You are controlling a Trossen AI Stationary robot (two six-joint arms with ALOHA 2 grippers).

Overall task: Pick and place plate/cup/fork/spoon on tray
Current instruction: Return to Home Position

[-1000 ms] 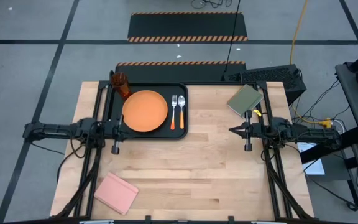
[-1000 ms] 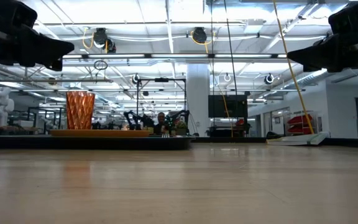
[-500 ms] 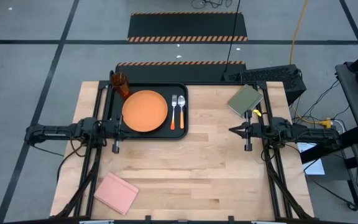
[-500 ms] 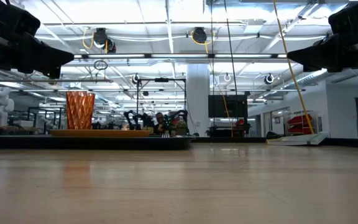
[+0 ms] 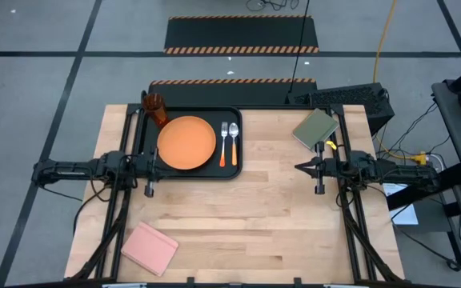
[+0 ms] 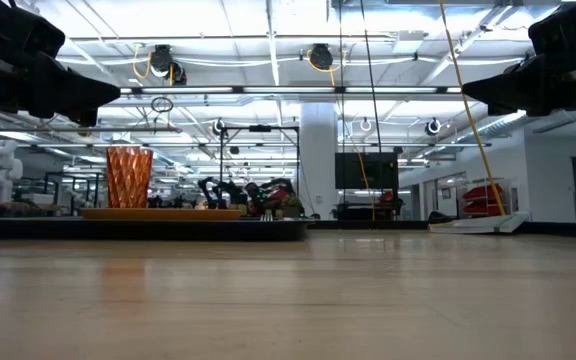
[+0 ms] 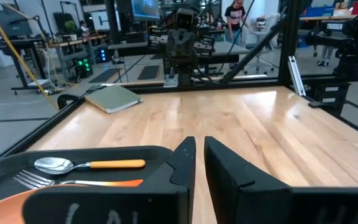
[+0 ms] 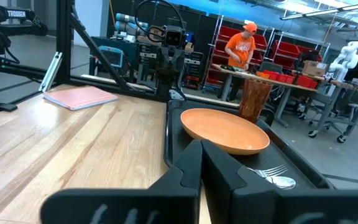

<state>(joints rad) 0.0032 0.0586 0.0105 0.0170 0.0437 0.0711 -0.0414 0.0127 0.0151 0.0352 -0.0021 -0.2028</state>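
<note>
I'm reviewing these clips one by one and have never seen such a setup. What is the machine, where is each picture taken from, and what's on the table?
It is a robot with two dark arms at a wooden table, each ending in a two-finger gripper. One picture looks straight down, one looks level across the tabletop, and two come from cameras on the wrists. The black tray holds the orange plate, the cup in a corner, and the fork and spoon side by side beside the plate. A pink pad and an olive-green pad lie on the bare wood. The left gripper and right gripper hover over the table's left and right parts, fingers together, holding nothing.
</note>
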